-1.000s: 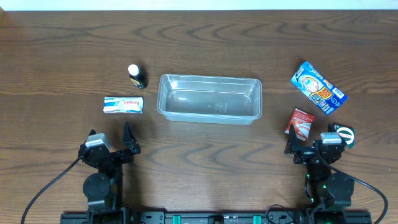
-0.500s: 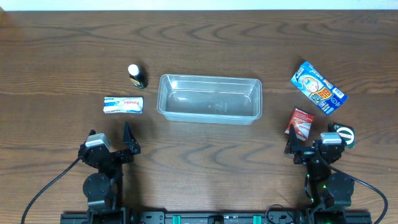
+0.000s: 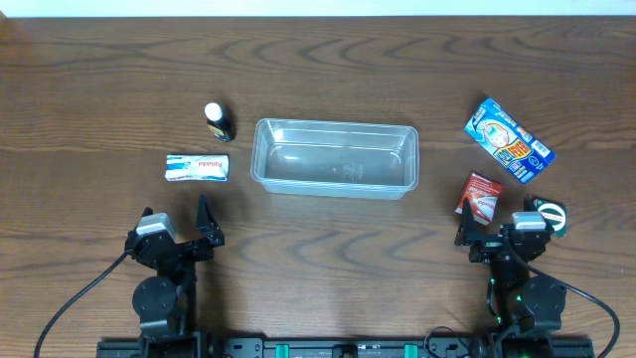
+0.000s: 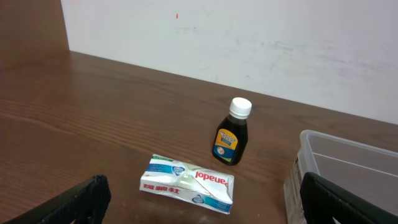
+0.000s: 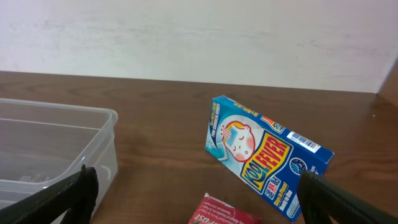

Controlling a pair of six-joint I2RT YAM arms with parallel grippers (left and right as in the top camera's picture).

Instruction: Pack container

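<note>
The clear plastic container (image 3: 334, 159) stands empty at the table's middle; its corner shows in the left wrist view (image 4: 348, 163) and in the right wrist view (image 5: 93, 134). My left gripper (image 3: 177, 221) is open and empty, near the front edge, just short of a white Panadol packet (image 3: 198, 167) (image 4: 188, 183). A small dark bottle with a white cap (image 3: 217, 120) (image 4: 232, 132) stands upright behind the packet. My right gripper (image 3: 500, 231) is open and empty, just short of a red packet (image 3: 482, 195) (image 5: 226, 214). A blue Kool Fever box (image 3: 509, 140) (image 5: 267, 149) lies beyond it.
A small round green and white item (image 3: 550, 214) lies right beside my right gripper. A pale wall stands behind the table's far edge. Bare wood lies between the two arms in front of the container.
</note>
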